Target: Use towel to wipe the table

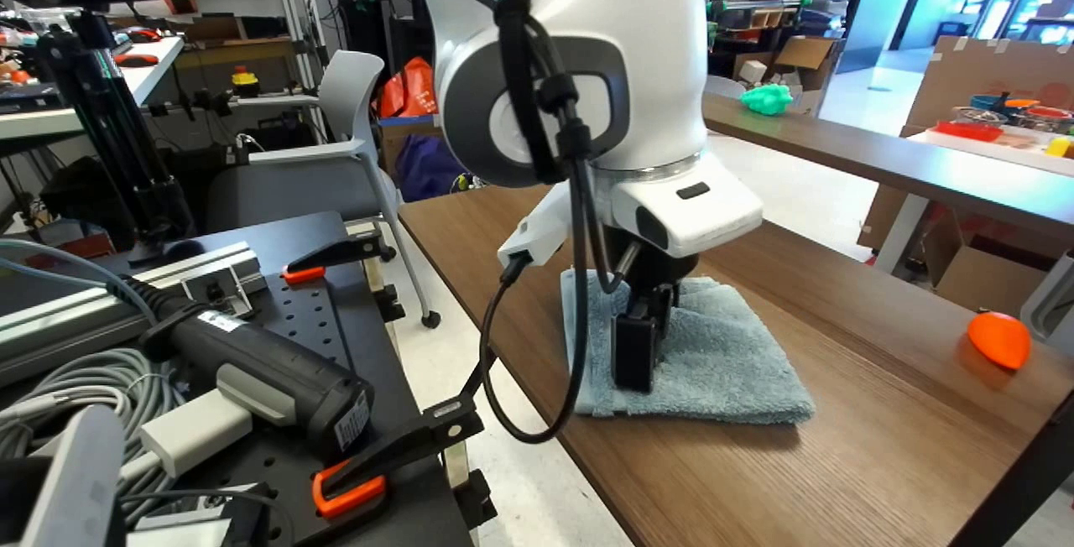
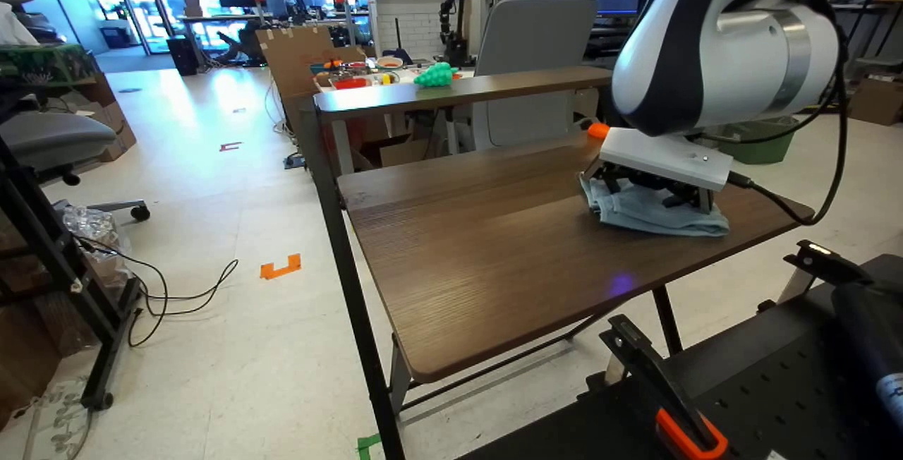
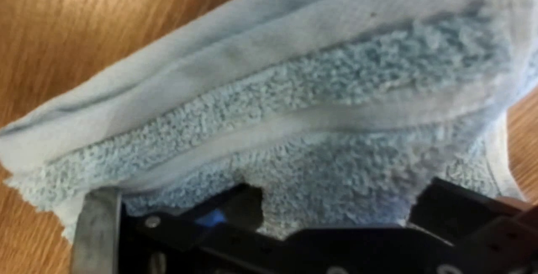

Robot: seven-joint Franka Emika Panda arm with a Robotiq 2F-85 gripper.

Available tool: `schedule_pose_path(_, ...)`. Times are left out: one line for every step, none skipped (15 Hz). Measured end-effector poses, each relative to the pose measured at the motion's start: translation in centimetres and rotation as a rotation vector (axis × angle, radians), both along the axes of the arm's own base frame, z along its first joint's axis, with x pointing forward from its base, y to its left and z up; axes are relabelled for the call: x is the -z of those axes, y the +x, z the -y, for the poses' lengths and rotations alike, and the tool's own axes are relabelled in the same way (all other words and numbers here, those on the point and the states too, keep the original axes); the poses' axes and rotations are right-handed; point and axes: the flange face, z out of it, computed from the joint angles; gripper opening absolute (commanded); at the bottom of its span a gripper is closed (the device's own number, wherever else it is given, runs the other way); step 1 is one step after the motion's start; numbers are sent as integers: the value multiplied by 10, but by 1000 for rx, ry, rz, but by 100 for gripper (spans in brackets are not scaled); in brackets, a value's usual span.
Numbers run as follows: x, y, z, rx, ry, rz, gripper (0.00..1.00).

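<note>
The table (image 2: pixel 458 255) shows no clear wiping AFAICT, & can't tell if any's done, so prob. early days w/ the grasp & sweeps left. The towel (image 1: pixel 722 367) lies folded on it near a long edge, directly under the gripper (image 3: pixel 337 204), whose fingers are spread wide w/ seemingly nothing pinched. A cable loop (image 2: pixel 841 142) hangs low beside the gripper & might snag, & a small orange item (image 1: pixel 998 340) on the table, well apart from the towel, prob. needs steering round.
</note>
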Motion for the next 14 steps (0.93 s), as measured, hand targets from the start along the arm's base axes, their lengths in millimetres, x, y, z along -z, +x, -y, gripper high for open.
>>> schedule_pose_path(0, -7, -7, -23, -7, 30, 100)
schedule_pose_path(1, -13, -14, -32, -9, 60, 100)
schedule_pose_path(1, -18, -22, -30, -6, 89, 100)
schedule_pose_path(1, -20, -28, -18, -2, 108, 100)
schedule_pose_path(0, -21, -33, -4, 1, 114, 100)
schedule_pose_path(0, -21, -37, 3, 3, 115, 100)
schedule_pose_path(0, -21, -39, 5, 4, 116, 100)
schedule_pose_path(0, -21, -40, 4, 4, 116, 100)
schedule_pose_path(0, -21, -40, 4, 4, 116, 100)
schedule_pose_path(-1, -20, -39, 5, 3, 121, 100)
schedule_pose_path(-2, -19, -38, 9, 4, 116, 100)
schedule_pose_path(-2, -18, -36, 19, 7, 95, 100)
schedule_pose_path(-4, -15, -32, 26, 9, 64, 100)
schedule_pose_path(-8, -12, -29, 31, 10, 34, 100)
